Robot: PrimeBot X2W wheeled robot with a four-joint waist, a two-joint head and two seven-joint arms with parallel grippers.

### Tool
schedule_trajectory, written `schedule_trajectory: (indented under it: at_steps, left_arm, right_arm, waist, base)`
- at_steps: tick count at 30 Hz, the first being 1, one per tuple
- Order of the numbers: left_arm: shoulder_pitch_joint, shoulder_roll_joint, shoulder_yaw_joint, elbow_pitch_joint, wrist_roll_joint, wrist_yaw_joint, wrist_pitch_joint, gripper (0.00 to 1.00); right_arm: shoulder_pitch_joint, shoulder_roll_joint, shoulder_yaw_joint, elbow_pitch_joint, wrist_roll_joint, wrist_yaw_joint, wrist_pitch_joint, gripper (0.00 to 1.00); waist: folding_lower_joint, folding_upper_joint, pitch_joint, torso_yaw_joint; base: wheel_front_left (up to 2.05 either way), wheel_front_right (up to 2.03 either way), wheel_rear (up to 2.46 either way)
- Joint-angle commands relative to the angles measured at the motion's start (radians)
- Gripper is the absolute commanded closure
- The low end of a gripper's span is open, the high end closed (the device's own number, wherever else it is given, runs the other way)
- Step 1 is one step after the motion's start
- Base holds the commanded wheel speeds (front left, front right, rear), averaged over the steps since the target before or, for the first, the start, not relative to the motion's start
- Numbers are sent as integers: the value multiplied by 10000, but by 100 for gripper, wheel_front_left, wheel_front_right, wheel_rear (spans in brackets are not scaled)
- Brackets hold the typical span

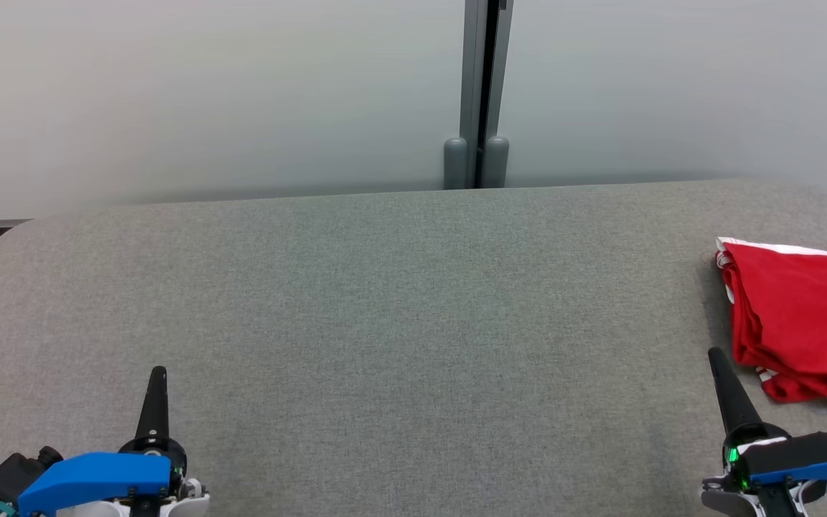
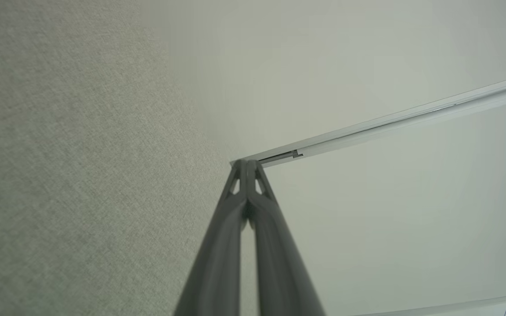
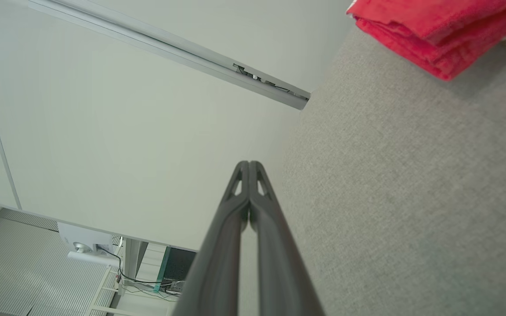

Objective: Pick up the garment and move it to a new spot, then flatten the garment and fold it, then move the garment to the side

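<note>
the left claw (image 1: 158,373) has its two fingers pressed together with nothing between them, over the near left part of the grey tabletop (image 1: 399,301). the right claw (image 1: 716,357) is pressed together too and empty, over the near right part of the tabletop. the folded red garment (image 1: 801,316) lies at the right edge of the tabletop, near that claw and not touching it.
</note>
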Motion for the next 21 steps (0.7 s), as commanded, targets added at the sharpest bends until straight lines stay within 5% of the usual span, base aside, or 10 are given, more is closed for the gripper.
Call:
schedule_trajectory:
  at_steps: [1, 21]
  left_arm:
    - [-236, 13, 78, -109, -168, -66, 61, 100]
    - [-437, -86, 304, -194, -1654, -98, 509, 100]
  right_arm:
    - [-206, 7, -33, -32, 214, 6, 66, 100]
    - [-381, 21, -62, 87, 1917, 7, 247, 100]
  waist:
    - [0, 0, 0, 2]
    - [0, 0, 10, 46]
  base:
    - [0, 0, 0]
    - [0, 0, 0]
